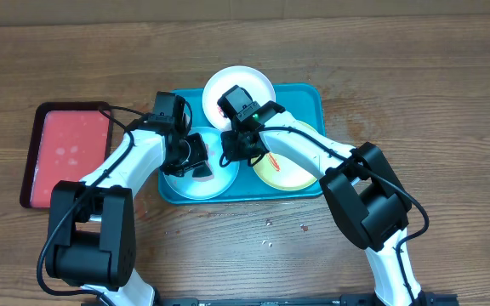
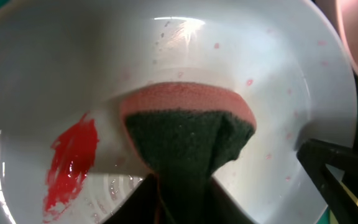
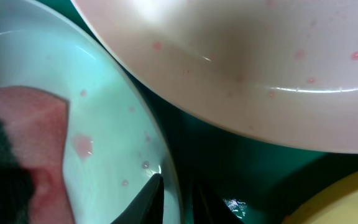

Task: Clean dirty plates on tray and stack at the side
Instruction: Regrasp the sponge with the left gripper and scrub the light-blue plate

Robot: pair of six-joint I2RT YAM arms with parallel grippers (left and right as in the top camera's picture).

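Nearest the robot's base, a few pale specks (image 1: 270,223) lie on the bare wooden table (image 1: 449,102), just short of the teal tray (image 1: 311,98). On the tray's near left sits the pale blue plate (image 1: 181,185), with both arms over it. The left gripper (image 2: 178,202) has its fingers clamped on a sponge (image 2: 188,134), pink foam with a dark green scrub face, pressed down on the plate's floor. Beside the sponge, apart from it, is a red sauce smear (image 2: 70,162); faint pink flecks dot the rest of the plate. The right gripper (image 3: 176,199) straddles this plate's rim on the side toward the tray's middle, one finger inside the rim and one outside over the tray floor. The yellow-green plate (image 1: 292,170) lies flat on the tray's near right, partly under the right arm. Farther out, the white plate (image 1: 245,83) sits at the tray's far edge, partly past the rim, close beside the pale blue plate, its surface spotted pink. Off to the left, well apart from the teal tray, lies a dark-rimmed red tray (image 1: 66,153).
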